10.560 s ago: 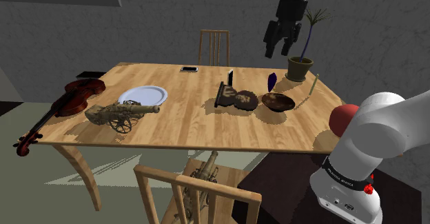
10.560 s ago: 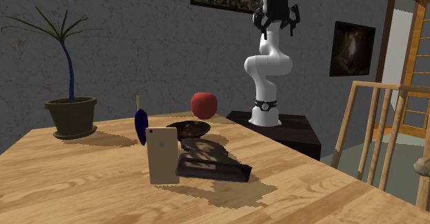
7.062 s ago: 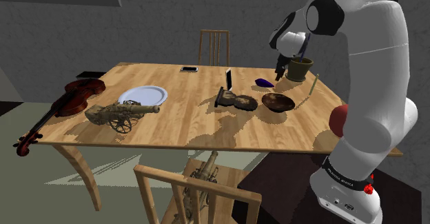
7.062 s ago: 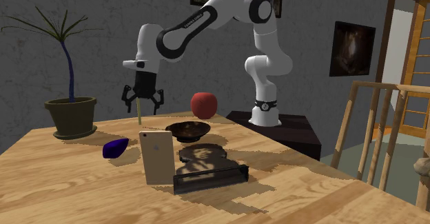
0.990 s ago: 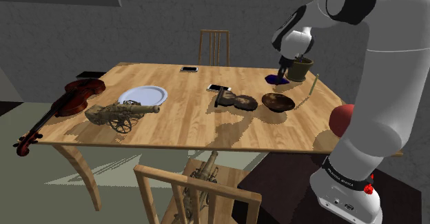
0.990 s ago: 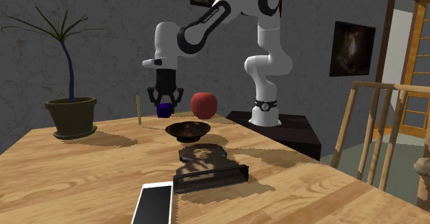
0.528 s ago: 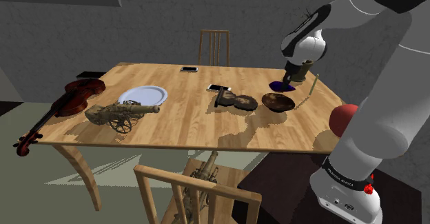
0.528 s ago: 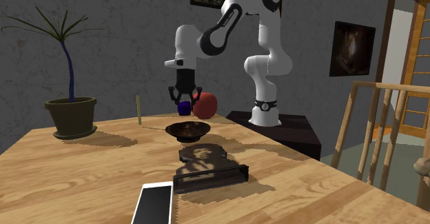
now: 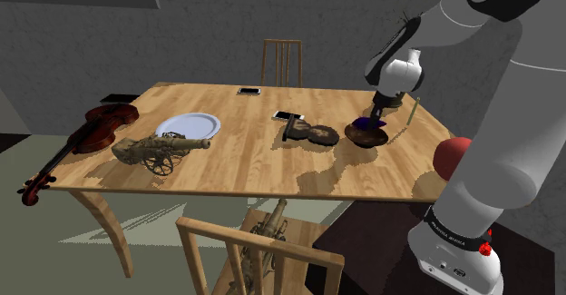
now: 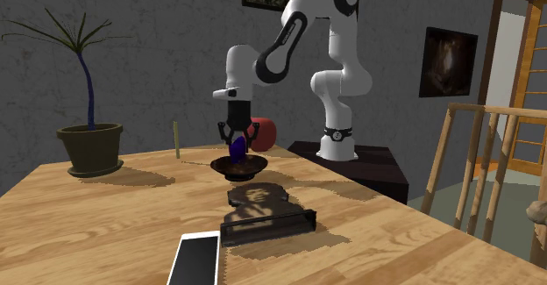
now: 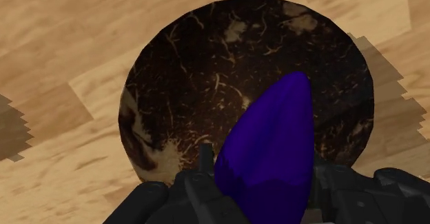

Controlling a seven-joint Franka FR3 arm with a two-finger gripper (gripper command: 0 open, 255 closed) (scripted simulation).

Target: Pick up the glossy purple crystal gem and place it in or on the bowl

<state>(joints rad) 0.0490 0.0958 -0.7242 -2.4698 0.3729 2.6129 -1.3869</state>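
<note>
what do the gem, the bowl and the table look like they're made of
The gem is smooth, opaque deep purple: glass, crystal or plastic. The bowl is dark brown, matte, with pale fibrous flecks: perhaps coconut shell or wood. The table is light wood, with visible grain.

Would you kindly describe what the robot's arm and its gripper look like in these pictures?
Certainly. The arm is made of rounded, glossy white segments, with dark bands at the joints. Its base is white too, and carries a dark ring with small pale lettering and a red spot beside it. The gripper has two fingers and is black all over.
</note>
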